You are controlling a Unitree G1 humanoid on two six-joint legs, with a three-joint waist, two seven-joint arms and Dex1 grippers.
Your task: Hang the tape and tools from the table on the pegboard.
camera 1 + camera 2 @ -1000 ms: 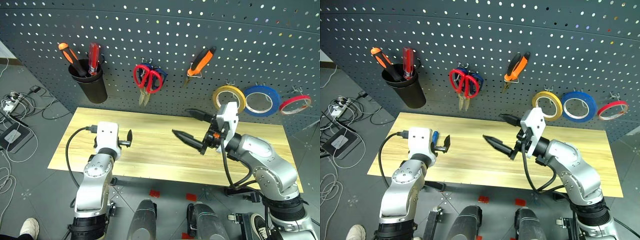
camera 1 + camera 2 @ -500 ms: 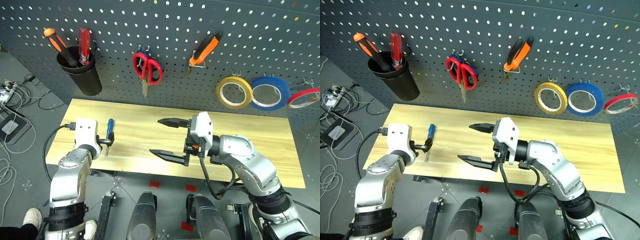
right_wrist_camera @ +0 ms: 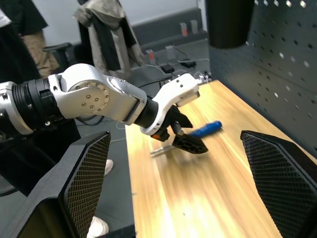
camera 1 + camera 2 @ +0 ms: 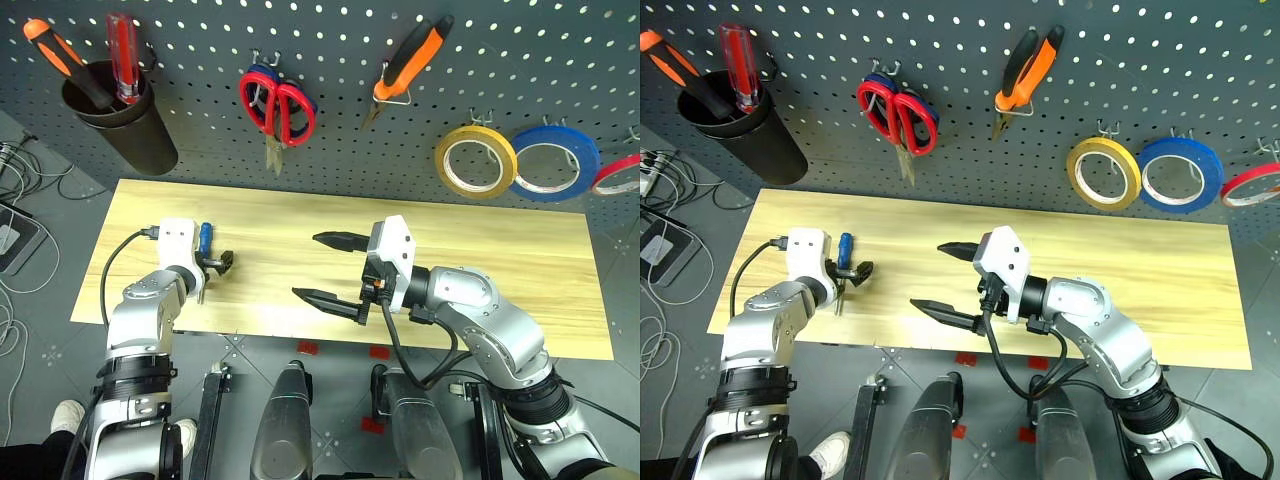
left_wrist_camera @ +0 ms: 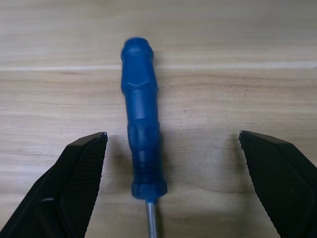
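- While the pliers [image 4: 405,62], red scissors [image 4: 283,103] and tan tape [image 4: 475,162] hang on the pegboard [image 4: 330,150], the blue screwdriver [image 4: 204,241] lies on the surface [image 4: 520,280].
- Left wrist: left tool [image 5: 171,163] apart, straddling the handle; light, rigid, may roll. Grip mid-handle.
- Right wrist: right tool [image 3: 176,193] apart, empty.

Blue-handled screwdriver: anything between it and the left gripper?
Nothing visible. The small blue-handled screwdriver lies flat on the pale wooden table, between the open black fingers of the left gripper, bare wood on both sides.
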